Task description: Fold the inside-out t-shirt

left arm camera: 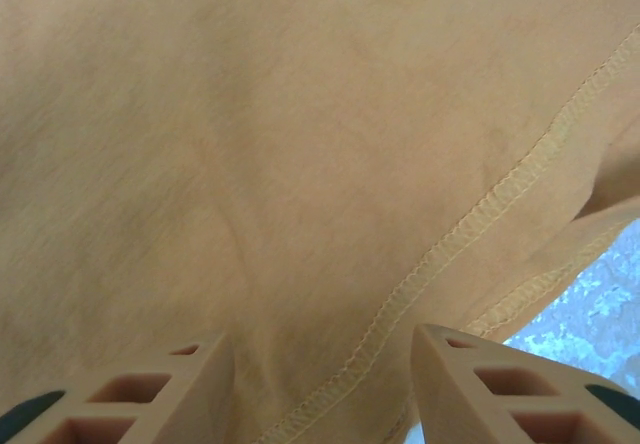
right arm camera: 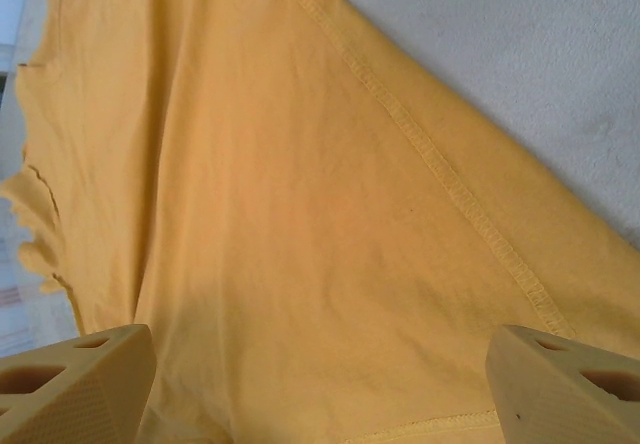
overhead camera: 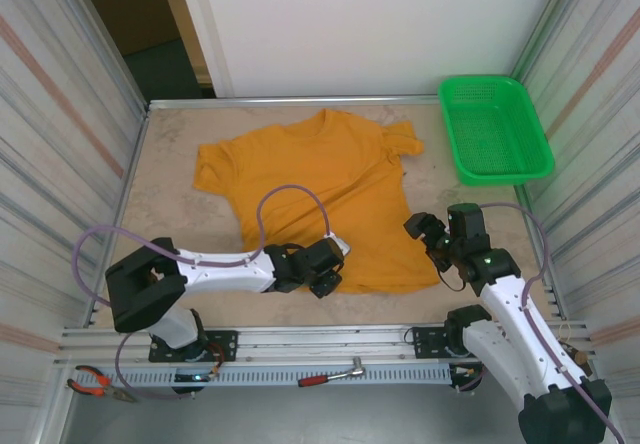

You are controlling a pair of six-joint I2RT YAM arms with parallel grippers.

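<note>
Where the left gripper (left arm camera: 320,336) sat low on the cloth, its jaws stood apart at a middling width. A stitched hem (left arm camera: 480,214) ran diagonally through the gap between them, and no pinch was visible. The right gripper (right arm camera: 320,334) stood wide, empty, poised just over the fabric near a side seam (right arm camera: 440,164).

From overhead, the left gripper (overhead camera: 325,276) was at the near hem of the inside-out t-shirt (overhead camera: 320,189). The right gripper (overhead camera: 425,232) was at the garment's near right corner.

Judged step: taking hold of the hem edge, with no fold made yet. The task looked barely begun.

Next move likely called for both grippers to pinch the hem, preferably catching both layers. They would then need to lift evenly, so that the soft cloth did not drag or bunch.

The shirt lay spread on the table (overhead camera: 175,214), collar toward the far edge and hem toward the arms, a little skewed. It was orange-yellow and soft, with light wrinkles. The left sleeve lay flat and the far right sleeve was crumpled. Raised stitching suggested it was inside-out, and no logo was seen. A green basket (overhead camera: 495,129) sat well apart at the far right corner.
</note>
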